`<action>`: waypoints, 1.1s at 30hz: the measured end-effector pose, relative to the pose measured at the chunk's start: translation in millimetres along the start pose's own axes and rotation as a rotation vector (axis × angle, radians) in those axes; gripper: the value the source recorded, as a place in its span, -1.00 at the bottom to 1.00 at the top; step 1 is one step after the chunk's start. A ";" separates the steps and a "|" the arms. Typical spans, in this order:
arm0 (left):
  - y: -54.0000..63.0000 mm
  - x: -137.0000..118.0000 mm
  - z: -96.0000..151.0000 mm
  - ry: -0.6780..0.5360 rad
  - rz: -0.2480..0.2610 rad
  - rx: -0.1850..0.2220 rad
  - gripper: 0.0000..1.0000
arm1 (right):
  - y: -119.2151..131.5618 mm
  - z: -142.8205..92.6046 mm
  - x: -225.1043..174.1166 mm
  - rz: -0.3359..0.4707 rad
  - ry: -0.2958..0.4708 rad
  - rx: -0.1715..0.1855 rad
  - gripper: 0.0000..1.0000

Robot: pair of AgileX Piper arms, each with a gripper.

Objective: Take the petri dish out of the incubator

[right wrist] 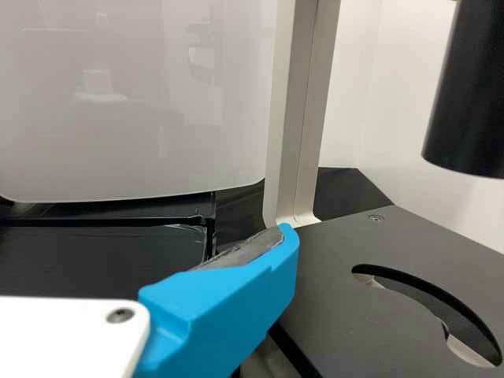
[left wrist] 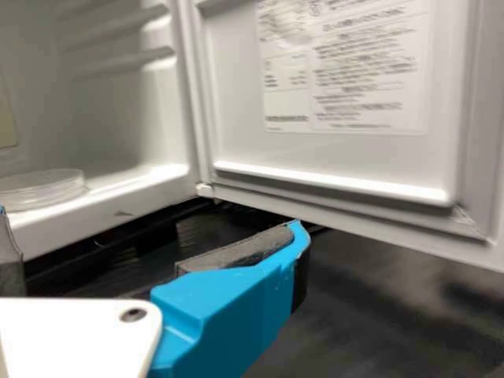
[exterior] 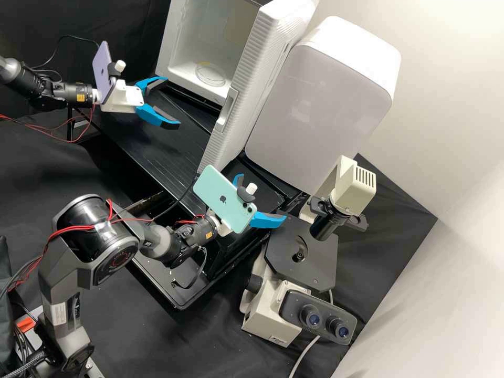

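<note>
At 12 o'clock on the black bench, a white incubator stands w/ its door swung wide. The petri dish lies flat on the chamber floor, toward the front and near the door side, untouched.

Left gripper hangs at 10 o'clock, just outside the incubator's mouth and well apart from the dish. Its jaws are spread wide w/ nothing between them. A lilac phone is clamped on that wrist. From the left wrist, the dish shows behind the front sill, and the door's inner face carries a printed label.

Right gripper sits near centre, below the door's lower corner, at the 9 o'clock edge of the microscope. Its jaws look parted and grip nothing. A mint phone rides on that wrist. One blue finger lies beside the black stage; can't tell if they touch. A 2nd white box stands at 1 o'clock, beside the door.
</note>
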 end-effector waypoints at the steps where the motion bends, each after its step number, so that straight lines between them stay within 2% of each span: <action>1: 2.3 2.5 -1.3 0.012 0.003 0.000 1.00 | 0.0 0.0 0.0 0.000 0.000 0.000 1.00; 6: 11.8 13.4 -7.0 0.056 0.034 -0.016 1.00 | 0.0 0.0 0.0 0.000 0.000 0.000 1.00; 9: 14.6 20.8 -8.5 0.059 0.039 -0.012 1.00 | 0.0 0.0 0.0 0.000 0.000 0.000 1.00; 20: 18.7 52.9 -19.4 0.095 -0.002 -0.007 1.00 | 0.0 0.0 0.0 0.000 0.000 0.000 1.00; 25: 23.7 64.6 -25.4 0.121 0.003 -0.010 1.00 | 0.0 0.0 0.0 0.000 0.000 0.000 1.00; 33: 37.3 65.5 -43.7 0.184 0.052 -0.047 1.00 | 0.0 0.0 0.0 0.000 0.000 0.000 1.00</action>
